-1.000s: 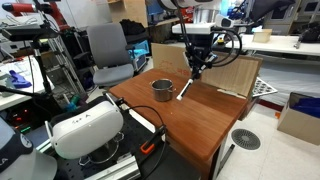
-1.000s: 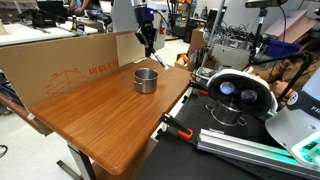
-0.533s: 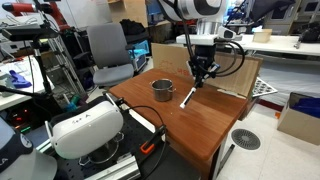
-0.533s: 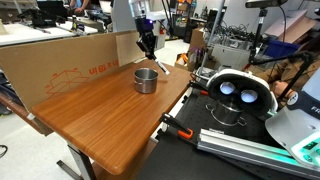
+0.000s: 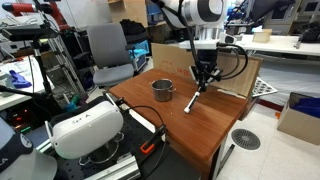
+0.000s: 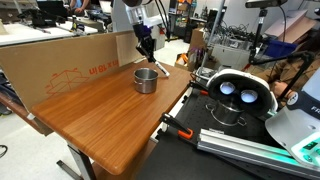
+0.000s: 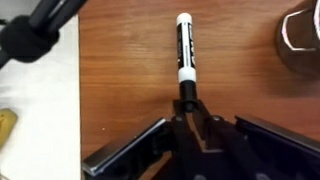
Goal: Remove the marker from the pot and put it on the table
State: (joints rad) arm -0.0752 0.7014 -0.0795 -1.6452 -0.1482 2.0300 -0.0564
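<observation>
My gripper [image 5: 203,80] is shut on the dark end of the marker [image 5: 193,97], a black pen with a whitish end that slants down toward the reddish-brown table [image 5: 205,125]. The marker's white end is at or just above the tabletop, beside the pot. In the wrist view the marker [image 7: 184,50] sticks out from the jaws [image 7: 187,100] over the wood [image 7: 120,80]. The small silvery pot [image 5: 162,90] stands on the table apart from the marker; it also shows in an exterior view [image 6: 146,80] and at the wrist view's edge [image 7: 303,40]. The gripper hangs just behind the pot [image 6: 146,42].
A cardboard sheet [image 5: 232,72] stands along the table's far edge, also seen as a long brown panel [image 6: 60,65]. A white headset-like device [image 5: 85,128] and cables lie near the table's corner. An office chair [image 5: 108,55] stands behind.
The gripper has moved away from the pot and lower toward the tabletop, carrying the marker with it. The pot has not moved.
</observation>
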